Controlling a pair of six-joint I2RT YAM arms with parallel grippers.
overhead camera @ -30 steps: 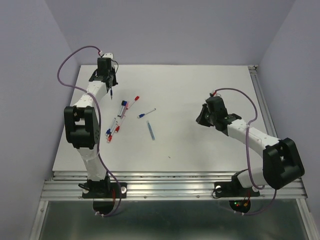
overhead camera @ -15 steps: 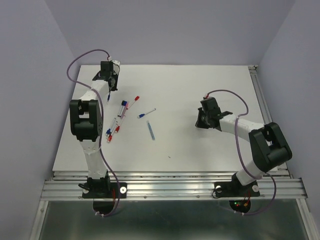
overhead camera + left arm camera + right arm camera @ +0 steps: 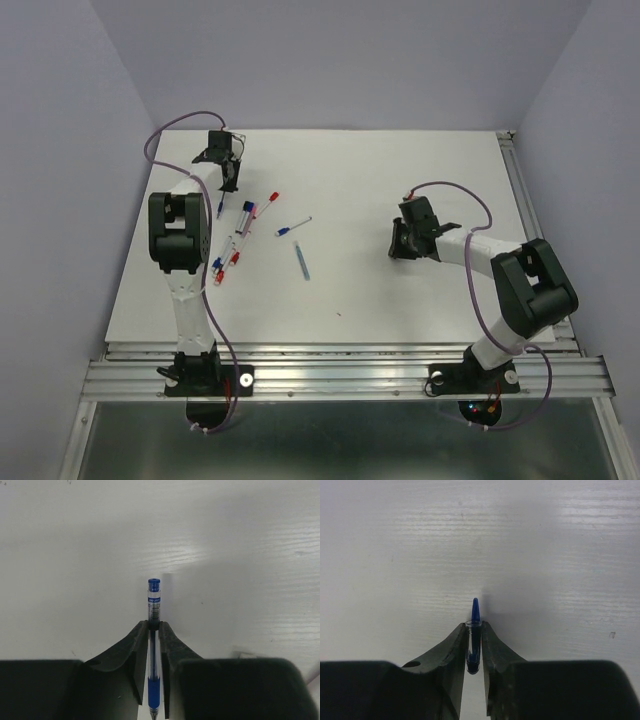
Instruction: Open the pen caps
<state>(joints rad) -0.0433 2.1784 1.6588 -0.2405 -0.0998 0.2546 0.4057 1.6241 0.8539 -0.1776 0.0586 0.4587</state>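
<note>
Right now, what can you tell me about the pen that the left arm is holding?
The pen is slim, with a see-through plastic barrel, a dark printed label, a blue plug at its far end and a blue grip sleeve nearer the camera. It is pinched between the two black fingers of the left tool and sticks out past their tips over the white table. Its writing end sits back between the fingers, too small to make out.

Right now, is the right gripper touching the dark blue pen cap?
Touching. The right wrist view shows the right gripper shut on the dark blue cap, clamping it from both sides with no gap, its pointed tip sticking out beyond the grip.
</note>
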